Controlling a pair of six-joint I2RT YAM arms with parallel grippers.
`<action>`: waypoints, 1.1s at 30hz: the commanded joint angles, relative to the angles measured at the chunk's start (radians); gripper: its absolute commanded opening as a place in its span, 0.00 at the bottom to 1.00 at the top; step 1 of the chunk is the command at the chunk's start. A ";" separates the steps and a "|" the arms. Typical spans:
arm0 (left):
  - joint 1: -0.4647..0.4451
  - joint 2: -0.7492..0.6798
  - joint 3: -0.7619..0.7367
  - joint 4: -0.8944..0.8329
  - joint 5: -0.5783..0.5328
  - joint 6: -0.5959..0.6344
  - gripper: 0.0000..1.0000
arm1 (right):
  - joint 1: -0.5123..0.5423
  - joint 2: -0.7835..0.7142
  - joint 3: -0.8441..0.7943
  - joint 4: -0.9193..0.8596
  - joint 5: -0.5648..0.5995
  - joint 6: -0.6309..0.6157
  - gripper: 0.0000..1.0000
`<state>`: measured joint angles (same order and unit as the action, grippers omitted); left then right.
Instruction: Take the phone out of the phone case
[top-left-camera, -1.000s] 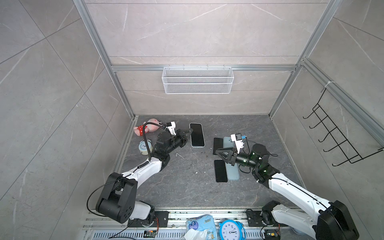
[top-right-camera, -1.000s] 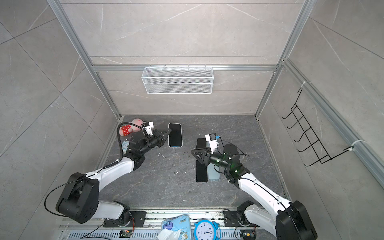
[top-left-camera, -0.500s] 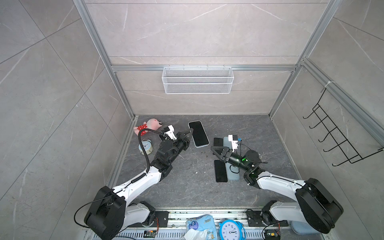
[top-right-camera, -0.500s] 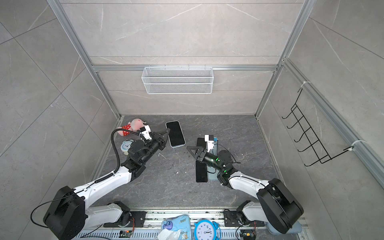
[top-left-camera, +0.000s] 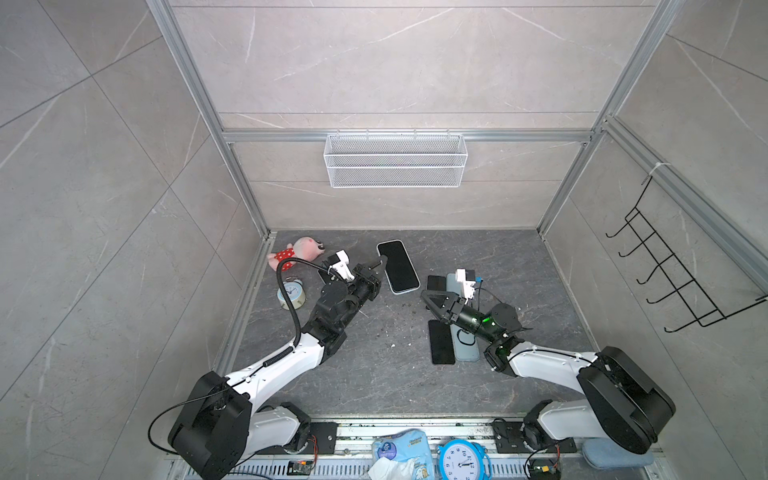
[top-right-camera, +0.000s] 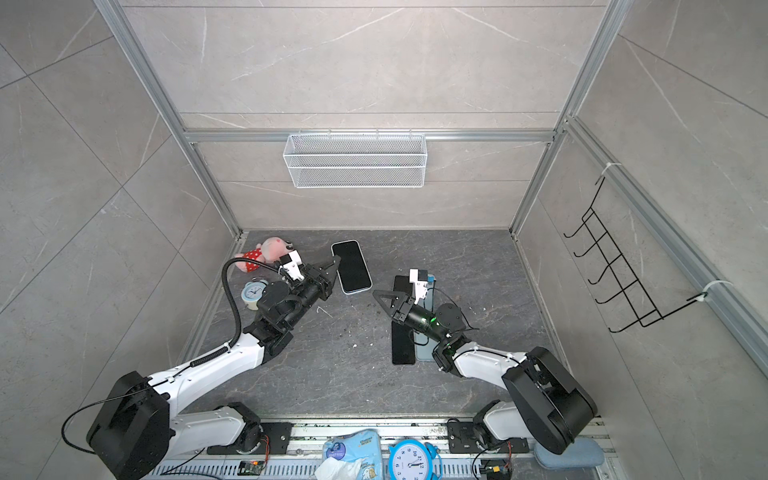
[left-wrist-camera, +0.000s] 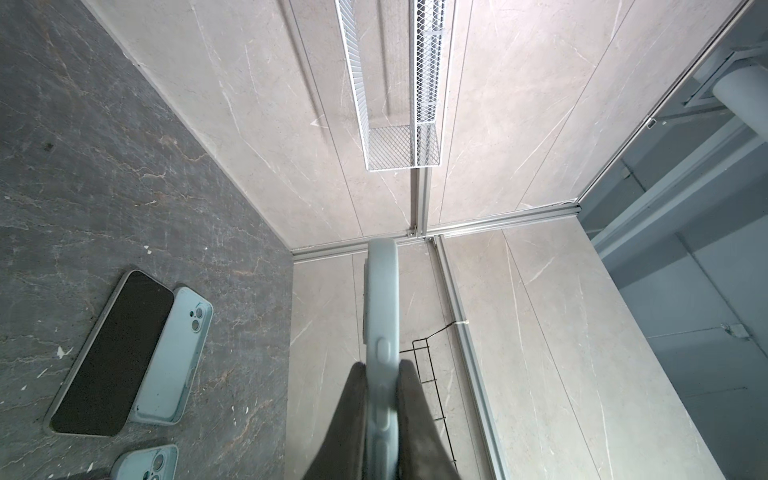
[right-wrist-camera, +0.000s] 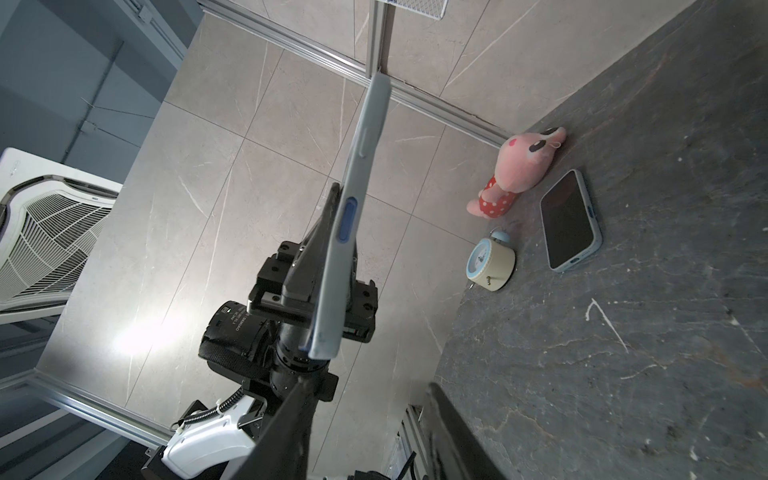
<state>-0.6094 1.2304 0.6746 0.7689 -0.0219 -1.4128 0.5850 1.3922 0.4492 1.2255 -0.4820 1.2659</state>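
The phone (top-left-camera: 397, 266), black screen up in a pale blue phone case (left-wrist-camera: 382, 291), hangs tilted above the table's middle. My left gripper (top-left-camera: 380, 264) is shut on the case's long edge; in the left wrist view both fingers (left-wrist-camera: 353, 399) press its sides. The right wrist view shows the case (right-wrist-camera: 353, 187) edge-on with the left gripper (right-wrist-camera: 316, 253) clamped on it. My right gripper (top-left-camera: 428, 297) hovers to the right of it, a short gap away. It is open (right-wrist-camera: 370, 388) and nothing is between its fingers.
A second cased phone (right-wrist-camera: 569, 224) lies by the pink plush toy (top-left-camera: 297, 249) and small alarm clock (top-left-camera: 291, 293). Under my right arm lie a bare black phone (top-left-camera: 441, 343) and a pale blue case (top-left-camera: 465, 351). A wire basket (top-left-camera: 395, 160) hangs on the back wall.
My left arm has risen and lifted the cased phone higher, tilting it. My right gripper has moved left toward it, still open.
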 joint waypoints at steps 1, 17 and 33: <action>-0.009 -0.010 0.012 0.147 -0.011 0.014 0.00 | 0.006 0.018 0.028 0.061 0.002 0.018 0.45; -0.034 0.014 0.008 0.188 -0.026 0.026 0.00 | 0.008 0.034 0.040 0.078 -0.006 0.025 0.45; -0.055 0.032 0.013 0.235 -0.020 0.044 0.00 | 0.007 0.063 0.046 0.093 0.002 0.033 0.45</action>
<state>-0.6518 1.2724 0.6632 0.8639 -0.0525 -1.3880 0.5854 1.4353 0.4698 1.2846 -0.4824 1.2881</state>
